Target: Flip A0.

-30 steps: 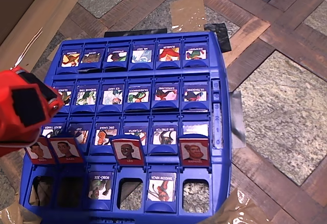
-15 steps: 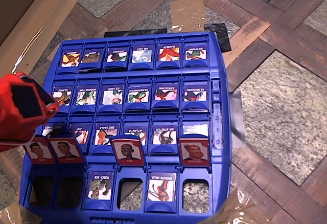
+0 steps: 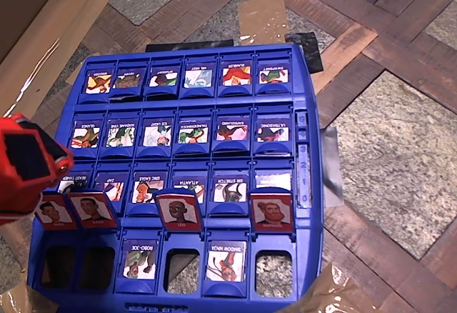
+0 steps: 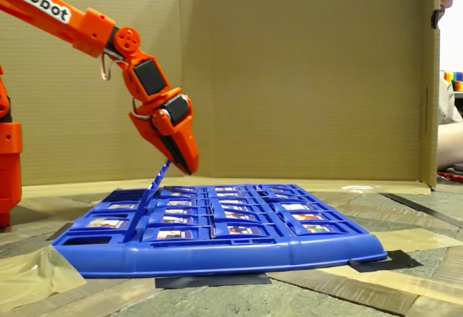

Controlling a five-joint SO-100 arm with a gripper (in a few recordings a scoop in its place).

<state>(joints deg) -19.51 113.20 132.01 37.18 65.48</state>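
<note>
Orange pincer [image 4: 187,166] hangs over the blue game board [image 3: 307,184] at its left edge in the overhead view. Tile A0 [image 4: 160,174] stands raised and tilted directly below the pincer tip, touching it. Whether the pincer is clenched or released cannot be told.

Overhead view: the end effector [image 3: 28,166] is cut off by the left picture edge, and its body covers the left end of the board's [image 3: 310,148] third tile row; jaw state cannot be determined. Names on the red portrait tiles [image 3: 91,209] are too small to read. Fixed view: tile faces are too foreshortened to identify; a person [image 4: 450,71] is cut by the right edge
</note>
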